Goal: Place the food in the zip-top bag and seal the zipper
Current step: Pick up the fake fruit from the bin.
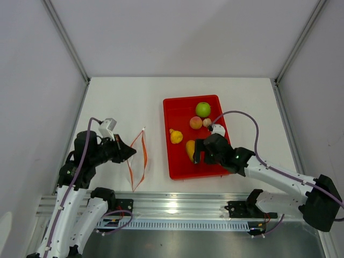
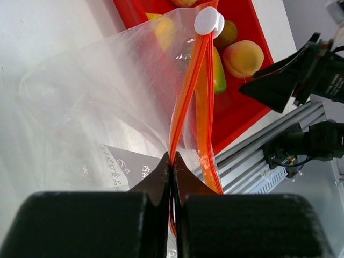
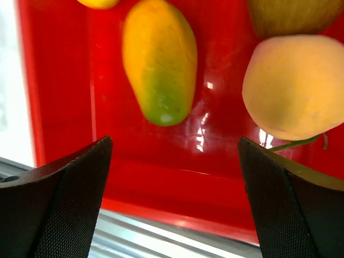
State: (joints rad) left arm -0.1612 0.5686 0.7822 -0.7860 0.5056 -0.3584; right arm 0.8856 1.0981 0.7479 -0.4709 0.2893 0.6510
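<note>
The clear zip-top bag (image 1: 137, 164) stands on edge left of the red tray (image 1: 180, 171). My left gripper (image 1: 130, 152) is shut on the bag's orange-red zipper (image 1: 145, 153). In the left wrist view the jaws (image 2: 172, 160) pinch the zipper (image 2: 185, 97) below its white slider (image 2: 208, 21). The food lies in the tray: green apple (image 1: 202, 109), peach (image 1: 195, 122), small beige piece (image 1: 207, 122), yellow pear (image 1: 176, 136), mango (image 1: 190, 149). My right gripper (image 1: 200, 155) is open and empty over the tray's near end. The mango (image 3: 158, 64) and peach (image 3: 293, 86) lie just beyond its fingers (image 3: 64, 199).
The tray's near wall (image 3: 172, 204) runs between my right fingers, with the metal rail (image 1: 177, 207) along the table's front edge behind it. White walls enclose the table on the left, back and right.
</note>
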